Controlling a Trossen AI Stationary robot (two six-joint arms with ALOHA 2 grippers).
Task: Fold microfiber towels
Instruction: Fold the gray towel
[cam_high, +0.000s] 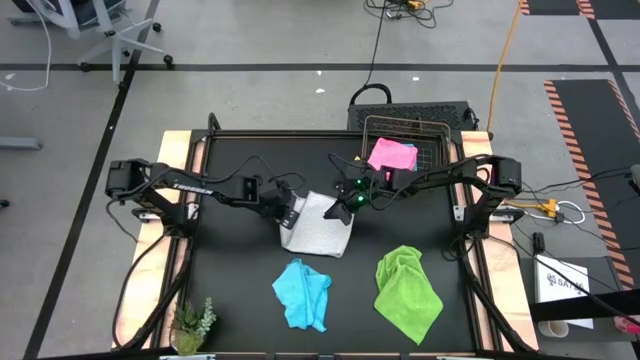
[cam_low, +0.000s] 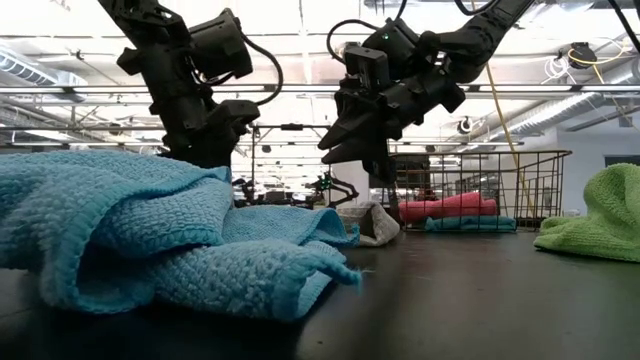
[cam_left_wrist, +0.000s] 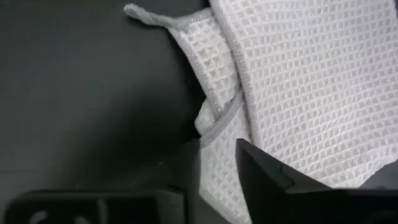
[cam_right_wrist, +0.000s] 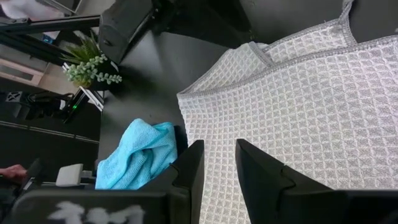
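A white-grey waffle towel (cam_high: 318, 228) lies on the black table's middle, partly folded, with a doubled hem (cam_left_wrist: 214, 93) at its left side. My left gripper (cam_high: 291, 214) slants down at that left edge, its fingers slightly apart (cam_left_wrist: 219, 146) with the folded edge between them. My right gripper (cam_high: 345, 203) hovers over the towel's far right corner, fingers slightly apart (cam_right_wrist: 219, 144), the weave showing through the gap. A crumpled light blue towel (cam_high: 302, 293) and a lime green towel (cam_high: 407, 292) lie nearer the front edge. A pink towel (cam_high: 392, 155) rests in the basket. My left gripper has the white-grey towel's folded left edge (cam_left_wrist: 217, 130) between its two fingers, coming slanting down from the table's left. Whether the fingers touch the cloth, I cannot tell. The towel lies on the table.
A wire basket (cam_low: 540, 190) stands at the far edge, right of centre, with a second blue cloth (cam_low: 470, 223) under the pink one. A small green plant (cam_high: 192, 325) sits at the near left corner. Bare black tabletop (cam_high: 230, 270) lies left of the blue towel.
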